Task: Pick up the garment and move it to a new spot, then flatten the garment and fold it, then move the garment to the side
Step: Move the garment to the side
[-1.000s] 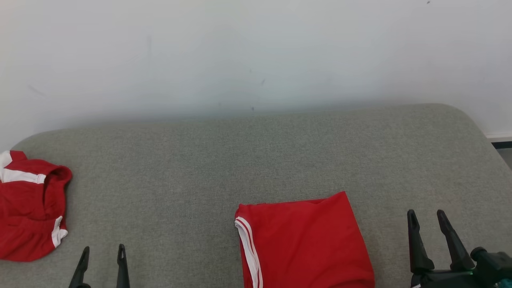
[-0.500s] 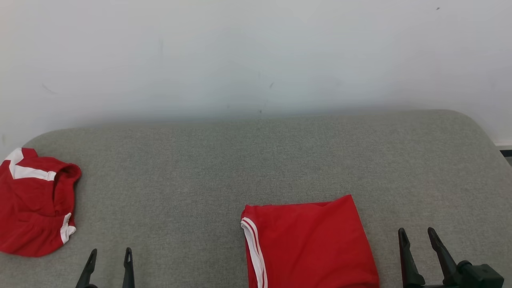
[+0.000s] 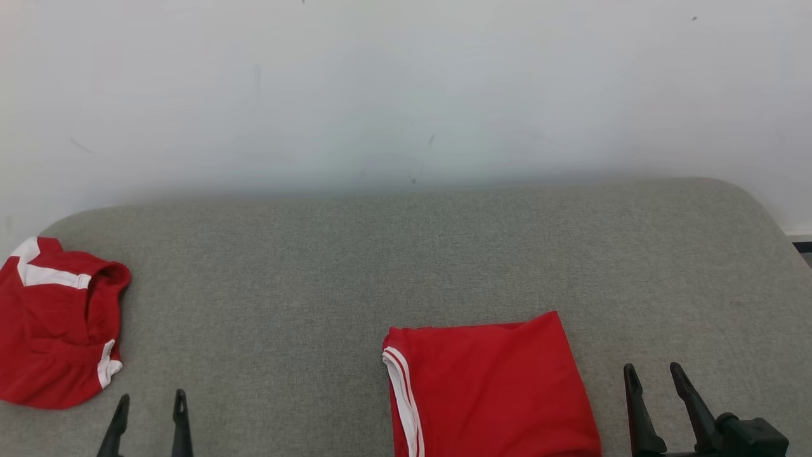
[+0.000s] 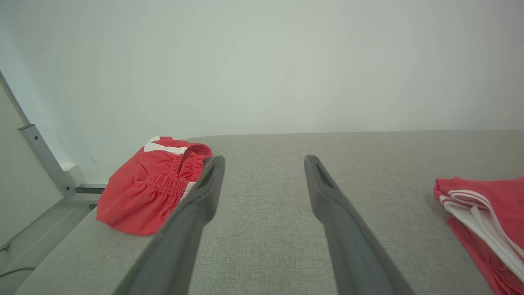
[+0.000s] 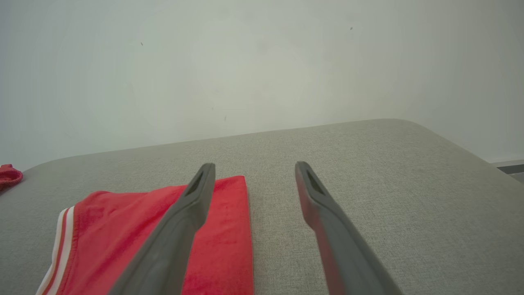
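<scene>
our left claw (image 3: 152,397) and right claw (image 3: 651,366) gape empty; the folded red garment (image 3: 491,387) lies between, seemingly ready for shifting aside

The left tool (image 3: 151,406) and right tool (image 3: 652,377) hover low, jaws spread wide, gripping nothing.

Your materials list
You have: surface (image 3: 317,266), coarse grey weave; folded garment (image 3: 495,387), smooth matt red cloth, white trim; shorts (image 3: 57,324) at its left edge, same cloth, gathered waistband; wall (image 3: 406,95), matt white, lightly scuffed.
</scene>
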Robot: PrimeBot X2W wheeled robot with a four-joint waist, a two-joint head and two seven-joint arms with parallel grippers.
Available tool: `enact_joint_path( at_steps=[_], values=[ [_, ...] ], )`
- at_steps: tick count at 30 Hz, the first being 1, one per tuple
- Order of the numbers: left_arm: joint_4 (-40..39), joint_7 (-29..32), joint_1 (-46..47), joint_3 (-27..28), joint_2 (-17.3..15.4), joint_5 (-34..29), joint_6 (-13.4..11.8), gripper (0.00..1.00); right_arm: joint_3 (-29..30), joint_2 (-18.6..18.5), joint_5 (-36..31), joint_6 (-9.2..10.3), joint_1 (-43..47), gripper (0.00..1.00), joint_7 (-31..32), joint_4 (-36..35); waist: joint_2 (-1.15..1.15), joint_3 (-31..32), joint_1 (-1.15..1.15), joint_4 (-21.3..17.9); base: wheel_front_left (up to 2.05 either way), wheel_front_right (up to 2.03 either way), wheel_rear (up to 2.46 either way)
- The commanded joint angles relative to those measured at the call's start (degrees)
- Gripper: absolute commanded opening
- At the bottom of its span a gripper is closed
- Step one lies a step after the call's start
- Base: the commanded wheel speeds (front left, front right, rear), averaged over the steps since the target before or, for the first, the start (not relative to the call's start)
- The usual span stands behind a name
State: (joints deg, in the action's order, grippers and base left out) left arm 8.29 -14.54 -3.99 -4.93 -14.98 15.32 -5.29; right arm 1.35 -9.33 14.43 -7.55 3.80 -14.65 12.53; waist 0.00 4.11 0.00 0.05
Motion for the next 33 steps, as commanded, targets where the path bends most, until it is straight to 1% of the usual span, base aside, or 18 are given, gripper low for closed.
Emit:
enact_joint_path(
  at_steps=[1,7,10,16,20,25,29,32,33],
  values=[
    [-0.12,-0.39,-1.15,0.46,-0.62,0.45,0.15,1.0,-0.03,0.21,-0.04,0.14,-0.28,1.0,-0.18,0.13,0.0,0.04,0.0,-0.09,0.0,0.0,0.0],
    [-1.2,-0.69,-2.54,2.79,-0.5,1.2,0.41,1.0,0.27,0.68,-0.05,0.14,-0.31,1.0,-0.34,0.39,0.0,0.09,0.0,-0.22,0.0,0.0,0.0],
    [-2.4,-0.63,-2.97,4.32,0.15,1.18,0.27,1.0,0.46,0.86,-0.21,0.14,-0.31,1.0,-0.41,0.52,0.0,0.07,0.0,-0.13,0.0,0.0,0.0],
    [-3.53,-0.65,-4.0,6.51,1.49,0.13,1.14,1.0,0.39,1.26,-0.54,0.14,-0.44,1.0,-0.44,0.81,0.0,0.11,0.0,0.15,0.0,0.0,0.0],
    [-3.13,-0.66,-4.33,6.95,1.99,-0.99,1.79,1.0,0.19,1.02,-0.63,0.14,-0.47,1.0,-0.44,1.06,0.0,0.21,0.0,0.29,0.0,0.0,0.0],
    [-1.85,-0.67,-4.5,6.1,1.35,-2.73,3.09,1.0,0.13,0.77,-0.92,0.14,-0.58,1.0,-0.3,1.4,0.0,0.22,0.0,0.37,0.0,0.0,0.0],
    [-1.36,-0.67,-4.26,5.97,1.24,-3.23,3.43,1.0,0.11,0.7,-1.01,0.14,-0.6,1.0,-0.19,1.49,0.0,0.19,0.0,0.42,0.0,0.0,0.0],
    [-0.88,-0.67,-4.3,5.2,0.96,-2.91,5.12,1.0,0.16,0.82,-1.16,0.14,-0.5,1.0,-0.05,1.39,0.0,0.15,0.0,0.45,0.0,0.0,0.0],
    [-0.57,-0.67,-4.17,4.7,0.76,-2.53,6.21,1.0,0.18,0.69,-1.14,0.14,-0.52,1.0,-0.02,1.58,0.0,0.1,0.0,0.48,0.0,0.0,0.0]
  ],
)
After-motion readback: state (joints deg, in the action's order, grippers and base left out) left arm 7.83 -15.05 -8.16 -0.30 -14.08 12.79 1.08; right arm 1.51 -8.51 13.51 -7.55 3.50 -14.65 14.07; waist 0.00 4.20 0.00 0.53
